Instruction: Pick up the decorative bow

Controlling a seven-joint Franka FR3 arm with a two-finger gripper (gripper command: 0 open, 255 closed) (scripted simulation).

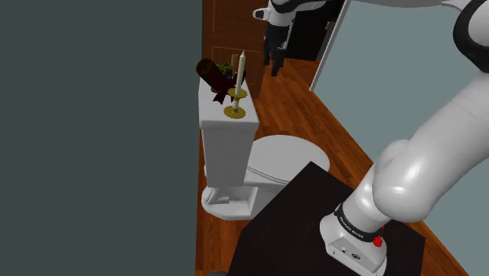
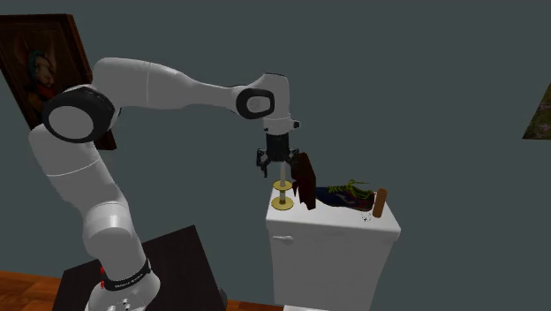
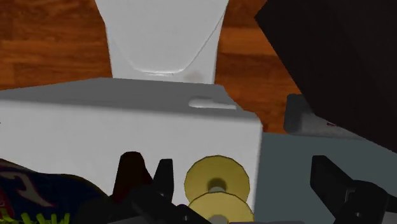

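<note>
Status: approach only; nothing is grasped yet. All-black two-finger gripper is held above the white toilet tank; fingers are spread apart, nothing clasped between them. Dark red ribbon bow is stood on the tank lid, below the hand and off to one side, outside the gap between the fingers; no contact is made. Straight under the hand a golden candle holder with a pale candle is lined up instead; the bow is set just beside it. Beyond the bow from the hand, a dark blue shoe with green laces and a brown cylinder are laid on the same lid. Left to do, as judged: hand to be shifted sideways over the bow, lowered, closed, lifted; the candle is likely to be knocked if descent is made from here.
</note>
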